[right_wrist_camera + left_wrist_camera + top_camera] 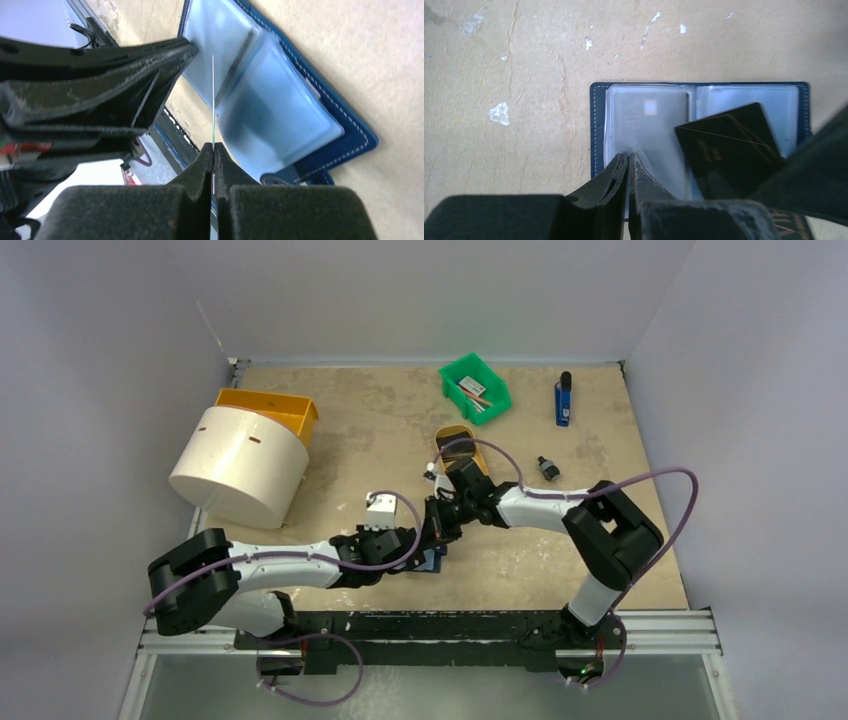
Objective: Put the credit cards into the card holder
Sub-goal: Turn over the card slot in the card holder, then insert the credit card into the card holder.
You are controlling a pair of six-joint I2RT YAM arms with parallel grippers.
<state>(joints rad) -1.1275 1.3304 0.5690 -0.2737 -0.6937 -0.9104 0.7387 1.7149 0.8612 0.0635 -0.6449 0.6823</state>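
Left wrist view is showing the card holder (pixel 596 125) lying open and flat on the desk (pixel 499 60), directly ahead of the left end effector (pixel 629 156). Its jaws are standing closed to a thin slit over the near edge of the left clear sleeve (pixel 644 125), and they appear to be pinching that plastic to steady the holder. What looks like a pale VIP card (pixel 649 107) is sitting inside this sleeve. To the right of those tips, a black credit card (pixel 729 145) is hanging tilted over the right sleeve (pixel 744 95), one corner pointing toward the fold. In the right wrist view the right end effector (pixel 213 147) is clamping this card, which shows only as a thin edge rising from between the shut jaws, with the holder's pale blue pockets lying beyond and below it. I cannot tell whether the card's leading edge is touching the plastic or floating just above it. The step in hand seems to be feeding this card into a pocket, and it is not yet seated. The next move is likely calling for squaring the card to the pocket mouth, lowering its edge into the opening, and sliding it along the sleeve while the left end effector is holding the plastic against the push.
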